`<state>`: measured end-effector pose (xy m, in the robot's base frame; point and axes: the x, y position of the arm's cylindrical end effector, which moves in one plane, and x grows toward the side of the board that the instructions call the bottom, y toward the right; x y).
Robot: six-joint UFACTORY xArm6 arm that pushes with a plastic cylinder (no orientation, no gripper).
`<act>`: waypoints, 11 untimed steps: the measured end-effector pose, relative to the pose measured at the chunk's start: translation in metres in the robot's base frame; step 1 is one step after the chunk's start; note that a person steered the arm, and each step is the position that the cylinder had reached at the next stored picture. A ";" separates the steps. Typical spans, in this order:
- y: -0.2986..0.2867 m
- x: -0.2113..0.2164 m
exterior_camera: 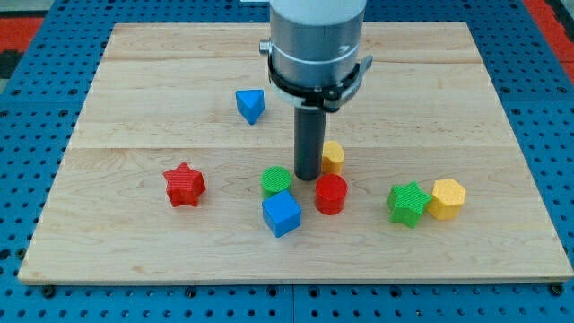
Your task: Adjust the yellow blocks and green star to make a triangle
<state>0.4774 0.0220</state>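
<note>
The arm (316, 40) drops straight down from the view's top, its grey cylinder ending in a black collar and a dark upright rod. My tip (308, 178) rests on the wooden board (134, 81) near its middle; the rod has nothing to open or close and holds nothing. The tip sits just beside one yellow block (334, 156), which lies at its right and is partly hidden by the rod, so contact cannot be told. A green cylinder (276, 180) lies just left of the tip, and a red cylinder (330, 194) just below it to the right. A blue cube (281, 214) touches the green cylinder's lower edge. The green star (408, 203) lies well to the right, touching a yellow hexagon (447, 197) on its right side. A red star (185, 185) lies at left, a blue triangle (251, 105) above and left of the rod.
</note>
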 end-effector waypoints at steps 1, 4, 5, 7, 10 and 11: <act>0.015 -0.009; 0.132 0.028; 0.159 0.033; 0.184 0.031; 0.302 0.073; 0.244 0.118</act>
<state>0.5954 0.2655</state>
